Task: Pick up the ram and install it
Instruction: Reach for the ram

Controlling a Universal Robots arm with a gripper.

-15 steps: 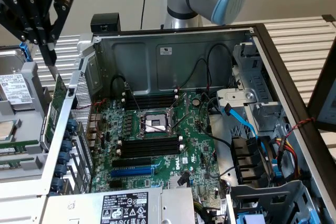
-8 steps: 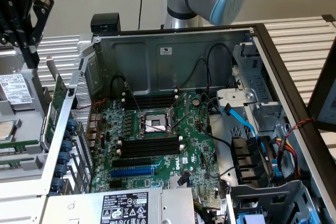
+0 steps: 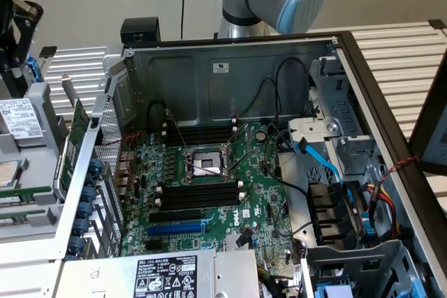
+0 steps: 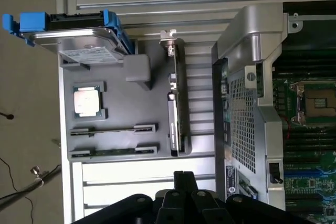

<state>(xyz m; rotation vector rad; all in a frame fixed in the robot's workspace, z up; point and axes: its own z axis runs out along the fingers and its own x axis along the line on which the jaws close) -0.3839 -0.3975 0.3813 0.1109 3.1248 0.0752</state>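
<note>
Two ram sticks lie side by side in holders on a grey parts tray (image 4: 131, 90): one ram stick (image 4: 113, 129) nearer the loose CPU, the other ram stick (image 4: 113, 151) at the tray's edge. In the exterior view they show as thin green strips (image 3: 24, 192) at the left. My gripper (image 4: 184, 179) hangs high above the tray, off its edge beyond the ram sticks, shut with nothing in it. The arm's black wrist (image 3: 15, 26) is at the exterior view's far left. Long black memory slots (image 3: 199, 193) flank the CPU socket (image 3: 206, 165) on the motherboard.
The tray also holds a hard drive with blue rails (image 4: 79, 40), a CPU (image 4: 86, 100) and an upright expansion card (image 4: 176, 108). The open PC case (image 3: 230, 68) has tall metal walls, a blue slot (image 3: 174, 228), loose cables and drive cages (image 3: 335, 137) at the exterior view's right.
</note>
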